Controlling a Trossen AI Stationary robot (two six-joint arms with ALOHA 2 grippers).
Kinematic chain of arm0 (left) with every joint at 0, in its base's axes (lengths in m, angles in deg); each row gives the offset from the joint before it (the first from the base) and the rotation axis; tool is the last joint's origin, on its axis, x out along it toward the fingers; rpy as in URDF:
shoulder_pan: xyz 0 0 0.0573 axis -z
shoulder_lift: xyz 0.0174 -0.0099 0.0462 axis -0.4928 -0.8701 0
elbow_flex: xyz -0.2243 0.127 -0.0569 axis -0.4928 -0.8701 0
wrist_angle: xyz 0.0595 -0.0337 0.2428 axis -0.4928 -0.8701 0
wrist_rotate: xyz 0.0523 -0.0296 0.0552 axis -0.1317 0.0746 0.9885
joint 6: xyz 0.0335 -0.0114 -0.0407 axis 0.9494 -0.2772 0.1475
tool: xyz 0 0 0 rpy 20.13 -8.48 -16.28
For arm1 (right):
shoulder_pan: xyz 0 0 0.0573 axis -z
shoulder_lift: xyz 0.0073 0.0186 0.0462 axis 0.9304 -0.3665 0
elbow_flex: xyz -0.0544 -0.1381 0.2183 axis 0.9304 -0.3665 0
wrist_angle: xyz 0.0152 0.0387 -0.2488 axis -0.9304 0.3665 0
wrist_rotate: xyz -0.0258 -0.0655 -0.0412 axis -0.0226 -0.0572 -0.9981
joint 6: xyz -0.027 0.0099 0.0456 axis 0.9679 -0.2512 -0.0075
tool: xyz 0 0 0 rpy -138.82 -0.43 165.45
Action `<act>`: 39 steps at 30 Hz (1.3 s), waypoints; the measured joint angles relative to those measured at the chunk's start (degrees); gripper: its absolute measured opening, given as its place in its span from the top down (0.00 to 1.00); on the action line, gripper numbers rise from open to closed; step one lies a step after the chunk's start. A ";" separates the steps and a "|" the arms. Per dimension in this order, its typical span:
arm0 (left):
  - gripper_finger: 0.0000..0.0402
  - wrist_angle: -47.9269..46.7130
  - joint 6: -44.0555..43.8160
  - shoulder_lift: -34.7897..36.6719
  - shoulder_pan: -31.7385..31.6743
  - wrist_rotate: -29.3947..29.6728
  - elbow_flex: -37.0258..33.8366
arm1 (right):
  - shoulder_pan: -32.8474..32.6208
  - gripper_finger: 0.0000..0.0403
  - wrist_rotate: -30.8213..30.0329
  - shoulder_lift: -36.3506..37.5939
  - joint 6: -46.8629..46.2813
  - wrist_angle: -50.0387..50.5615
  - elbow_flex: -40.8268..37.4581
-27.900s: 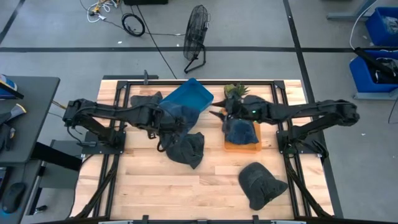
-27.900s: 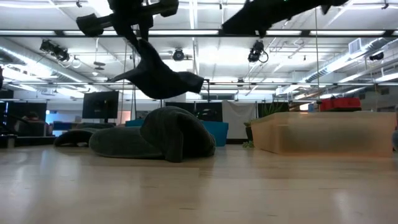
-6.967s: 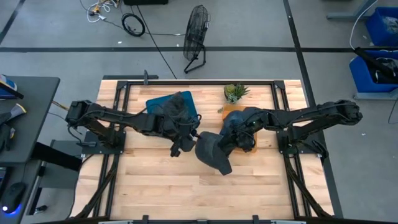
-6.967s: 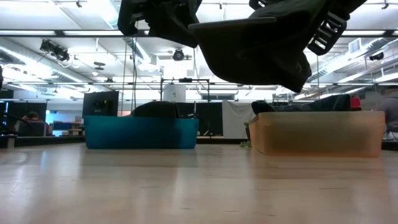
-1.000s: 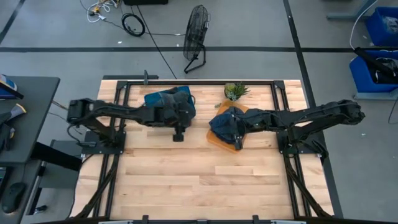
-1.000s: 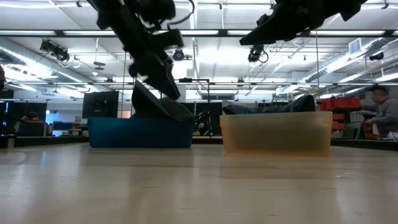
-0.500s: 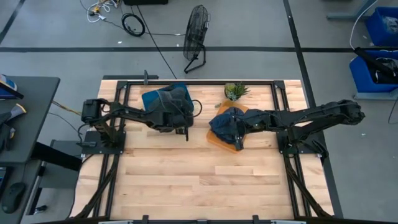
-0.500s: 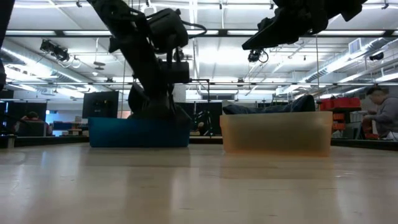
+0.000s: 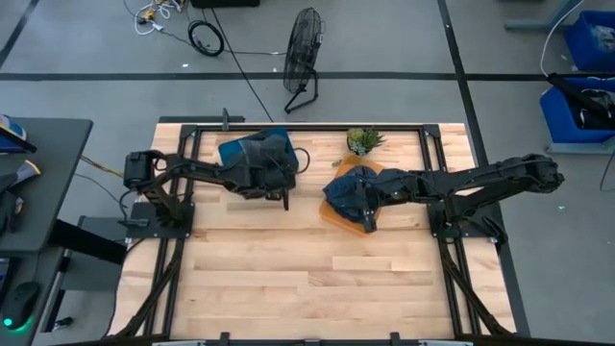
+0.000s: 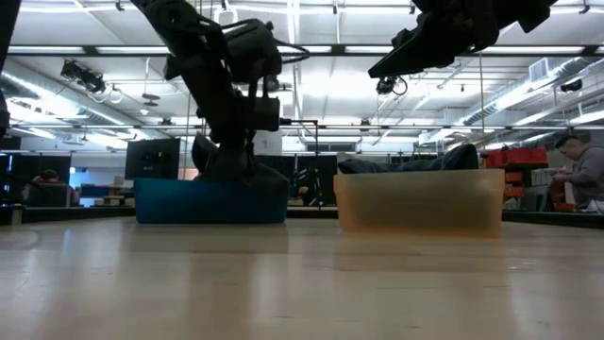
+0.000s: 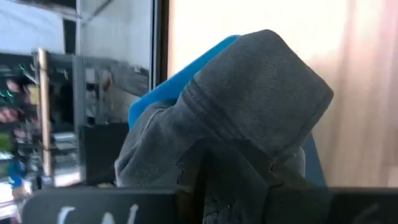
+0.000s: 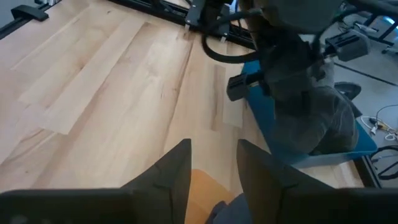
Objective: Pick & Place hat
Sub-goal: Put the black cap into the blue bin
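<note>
While both arms reach toward the middle of the wooden surface (image 9: 307,279), each sits over its own bin. Seen from above, the left pincer (image 9: 279,185) is at the near right edge of the blue bin (image 9: 233,150), which lies at about eleven o'clock from the surface's centre. A dark grey hat (image 9: 264,159) is piled in that bin, rising over its rim. In the left wrist view the left pincer's dark fingers (image 11: 239,165) press into the grey hat (image 11: 249,93), its fabric bunched between them, so they appear clamped on it, with the blue bin's (image 11: 180,84) wall behind.

At about one o'clock from the centre lies the orange bin (image 9: 332,217), holding another dark hat (image 9: 348,192) draped over its edge. The right pincer (image 9: 370,197) hovers above that bin and hat; in the right wrist view its two fingers (image 12: 177,165) stand apart with nothing between them, the orange bin's (image 12: 199,186) edge just under them and the left arm (image 12: 280,43) over the blue bin farther off.

The low view shows the blue bin (image 10: 209,201) and the translucent orange bin (image 10: 420,200) side by side, near but apart, the left arm (image 10: 226,85) coming down into the blue one. A small green plant (image 9: 363,140) stands at twelve o'clock of the orange bin. On the floor beyond the surface stands a black fan (image 9: 303,58). A seated person (image 10: 576,175) shows at the far right of the room.
</note>
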 joint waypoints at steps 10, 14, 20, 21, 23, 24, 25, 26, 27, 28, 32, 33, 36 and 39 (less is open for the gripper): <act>0.90 -3.99 2.21 0.08 -5.18 5.83 -0.11 | 0.00 0.67 0.00 0.00 0.17 0.77 0.00; 0.92 -7.52 0.69 0.22 -8.54 3.25 -0.01 | 0.02 0.67 0.00 0.00 0.17 0.77 0.00; 0.94 -11.78 -3.17 0.26 -14.16 1.04 -0.02 | 0.02 0.67 0.00 0.00 0.17 0.76 0.00; 0.95 -11.48 -2.82 0.21 -14.79 0.97 -0.02 | 0.02 0.67 0.00 0.00 0.18 0.75 0.00; 0.97 -11.20 -1.04 0.05 -16.12 0.72 -0.12 | 0.02 0.67 0.00 0.00 0.19 0.75 0.00; 0.98 -10.91 -0.18 0.05 -16.74 0.74 -0.13 | 0.02 0.67 0.00 0.00 0.19 0.76 0.00; 0.98 -10.27 0.92 0.05 -17.31 0.72 -0.13 | 0.02 0.67 0.00 0.00 0.19 0.73 0.00; 0.99 -9.45 1.73 0.05 -17.94 0.40 -0.13 | 0.02 0.67 0.00 0.00 0.19 0.72 0.00; 0.99 -8.74 2.39 0.05 -18.64 -0.18 -0.13 | 0.02 0.67 0.00 0.00 0.19 0.74 0.00; 0.99 -8.05 3.12 0.05 -19.52 -1.02 -0.13 | 0.02 0.67 0.00 0.00 0.21 0.74 0.00; 0.98 -7.60 3.35 0.05 -22.58 -7.40 -0.13 | 0.02 0.67 0.00 0.00 0.41 0.73 0.00; 0.98 -7.80 2.15 0.05 -23.16 -10.52 -0.13 | 0.02 0.67 0.00 0.00 0.35 0.74 0.00; 0.98 -7.75 -1.22 0.05 -23.88 -19.15 -0.13 | 0.02 0.67 0.00 0.00 0.19 0.80 0.00; 0.99 -7.76 -1.54 0.48 -22.58 -19.02 -0.13 | 0.02 0.67 0.00 0.00 0.21 0.81 0.00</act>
